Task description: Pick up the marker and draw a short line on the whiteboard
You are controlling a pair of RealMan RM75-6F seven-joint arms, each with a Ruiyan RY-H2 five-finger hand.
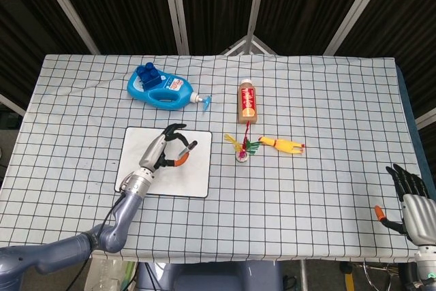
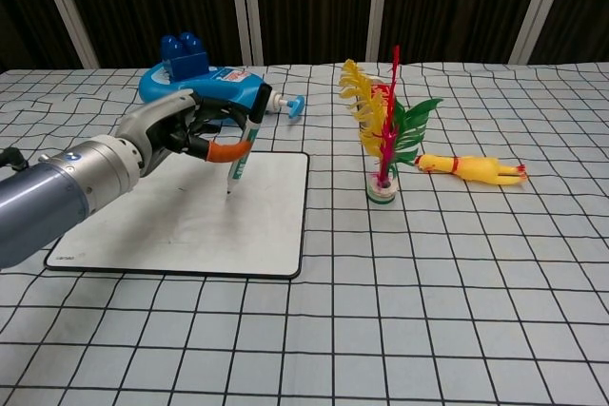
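A white whiteboard (image 1: 194,175) (image 2: 181,221) with a dark rim lies on the checked cloth at the left. My left hand (image 1: 163,149) (image 2: 176,128) hovers over the board's right half and holds a marker (image 1: 185,152) (image 2: 245,144) between an orange-tipped thumb and the fingers. The marker is nearly upright, black cap up, tip down at the board surface near its right part. I cannot tell whether the tip touches. My right hand (image 1: 412,199) hovers over the table's near right corner, fingers spread, holding nothing. It does not appear in the chest view.
Behind the board lies a blue detergent bottle (image 1: 160,88) (image 2: 205,83). A brown bottle (image 1: 246,101) lies at the centre back. A small pot of coloured feathers (image 1: 242,149) (image 2: 383,135) and a yellow rubber chicken (image 1: 283,145) (image 2: 471,168) sit right of the board.
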